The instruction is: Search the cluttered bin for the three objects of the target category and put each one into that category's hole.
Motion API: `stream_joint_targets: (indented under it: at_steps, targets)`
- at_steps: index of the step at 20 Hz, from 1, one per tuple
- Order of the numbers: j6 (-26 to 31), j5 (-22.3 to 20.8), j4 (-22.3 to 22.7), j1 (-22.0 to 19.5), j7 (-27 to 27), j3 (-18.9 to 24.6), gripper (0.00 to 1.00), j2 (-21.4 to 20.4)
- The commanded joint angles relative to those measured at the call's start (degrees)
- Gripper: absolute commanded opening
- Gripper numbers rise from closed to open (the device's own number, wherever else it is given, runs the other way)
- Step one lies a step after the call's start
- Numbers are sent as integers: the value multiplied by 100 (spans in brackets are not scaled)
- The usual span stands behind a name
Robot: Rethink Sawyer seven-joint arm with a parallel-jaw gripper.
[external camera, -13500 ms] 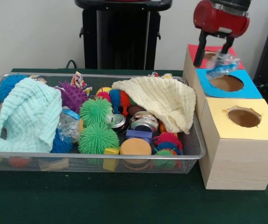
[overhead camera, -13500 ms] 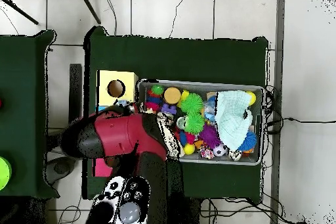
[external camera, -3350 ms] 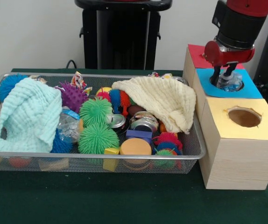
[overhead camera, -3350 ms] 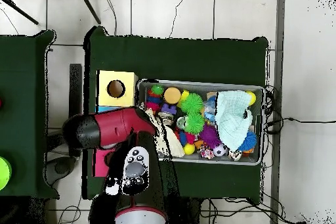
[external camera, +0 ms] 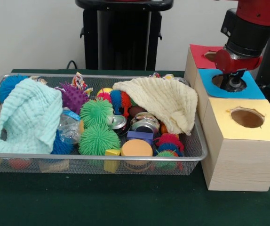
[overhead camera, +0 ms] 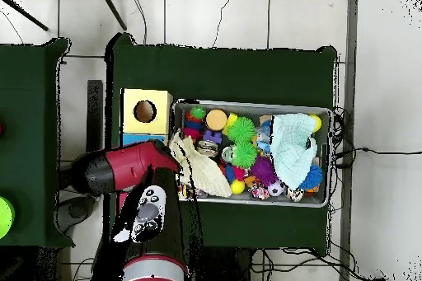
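Front view: the gripper [external camera: 233, 84] hangs in the blue-topped box's hole [external camera: 224, 81]; jaw state cannot be told. For the next search, approach the cluttered bin [external camera: 125, 158] vertically and lift the mint cloth [external camera: 29, 115] clear first. 1 crushed clear bottle [external camera: 69, 126], blue-labelled, lies beside that cloth.

Overhead view: the arm [overhead camera: 124, 169] covers the box; the bin sits beside it.
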Motion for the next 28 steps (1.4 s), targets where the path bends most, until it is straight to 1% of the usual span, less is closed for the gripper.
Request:
stream_joint_targets:
  at_steps: [1, 9, 14, 16, 21, 28]
  targets:
    - [1039, 411, 85, 207, 997, 297, 0, -564]
    - [1336, 368, 51, 324, 975, 130, 0, -897]
    - [1387, 372, 128, 338, 921, 100, 0, -1084]
    - [1347, 359, 138, 340, 900, 76, 0, -1095]
    - [983, 270, 208, 328, 897, 18, 0, -959]
    - [1037, 230, 227, 286, 804, 7, 0, -1025]
